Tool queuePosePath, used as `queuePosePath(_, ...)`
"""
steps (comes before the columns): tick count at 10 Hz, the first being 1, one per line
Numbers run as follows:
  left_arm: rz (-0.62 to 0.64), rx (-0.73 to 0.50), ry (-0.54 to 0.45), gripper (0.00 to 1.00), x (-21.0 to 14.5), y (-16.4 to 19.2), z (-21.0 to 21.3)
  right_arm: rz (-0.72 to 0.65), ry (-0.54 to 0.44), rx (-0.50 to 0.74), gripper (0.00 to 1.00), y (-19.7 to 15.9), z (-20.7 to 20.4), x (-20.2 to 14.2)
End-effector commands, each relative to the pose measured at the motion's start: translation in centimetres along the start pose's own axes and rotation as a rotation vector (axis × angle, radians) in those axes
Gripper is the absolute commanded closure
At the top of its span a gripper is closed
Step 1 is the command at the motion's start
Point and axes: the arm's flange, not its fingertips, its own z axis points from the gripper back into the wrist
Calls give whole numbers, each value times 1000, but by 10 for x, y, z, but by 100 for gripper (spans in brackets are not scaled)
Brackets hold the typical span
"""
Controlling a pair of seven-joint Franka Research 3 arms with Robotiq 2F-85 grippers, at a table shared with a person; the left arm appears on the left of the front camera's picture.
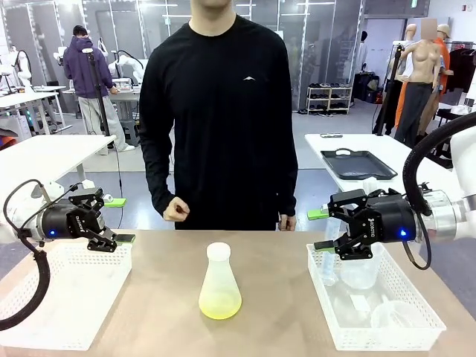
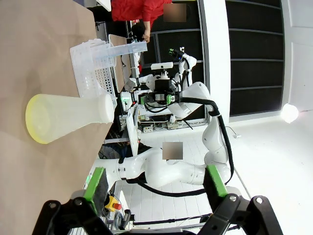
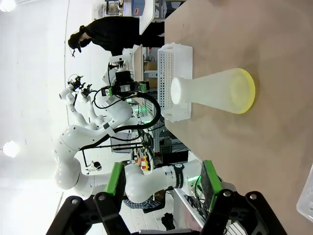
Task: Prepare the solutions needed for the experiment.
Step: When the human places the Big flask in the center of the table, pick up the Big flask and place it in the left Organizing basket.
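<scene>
The left gripper (image 1: 119, 220) hangs wide open and empty above the left basket (image 1: 68, 297); the right gripper (image 1: 321, 229) is likewise above the right basket (image 1: 375, 341); the solutions (image 1: 220, 305) sit in the flask (image 1: 219, 271) between

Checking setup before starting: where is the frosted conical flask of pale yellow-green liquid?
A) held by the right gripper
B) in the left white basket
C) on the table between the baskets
C: the frosted conical flask stands upright on the brown table, midway between them.
</scene>
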Motion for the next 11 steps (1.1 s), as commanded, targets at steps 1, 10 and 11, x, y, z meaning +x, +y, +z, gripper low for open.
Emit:
queuePosePath(1, 2, 3, 5, 0, 0, -3, 0, 8, -5, 0, 22, -1, -1, 1)
queuePosePath(10, 2, 3, 5, 0, 0, -3, 0, 8, -5, 0, 22, -1, -1, 1)
queuePosePath(11, 0, 0, 0, 0, 0, 0, 0, 8, -5, 0, 22, -1, -1, 1)
